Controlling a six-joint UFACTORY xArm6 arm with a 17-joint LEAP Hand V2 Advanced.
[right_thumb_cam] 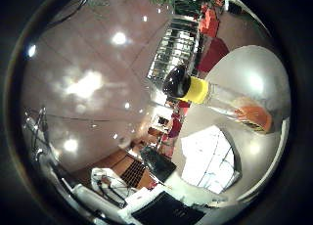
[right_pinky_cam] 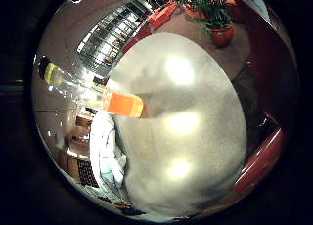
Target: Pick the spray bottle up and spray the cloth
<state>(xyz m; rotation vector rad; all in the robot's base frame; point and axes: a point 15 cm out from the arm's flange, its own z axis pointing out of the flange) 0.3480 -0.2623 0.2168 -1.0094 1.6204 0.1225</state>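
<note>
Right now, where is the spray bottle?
The spray bottle stands on the round white table, its orange-liquid base on the tabletop beside the white cloth; both palm views show it.

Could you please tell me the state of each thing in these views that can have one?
spray bottle: upright on the round table, partly filled with orange liquid, yellow-collared head on, not held.
cloth: lying rumpled on the table beside the bottle, untouched.
potted plant: upright on the floor beyond the table.
</note>
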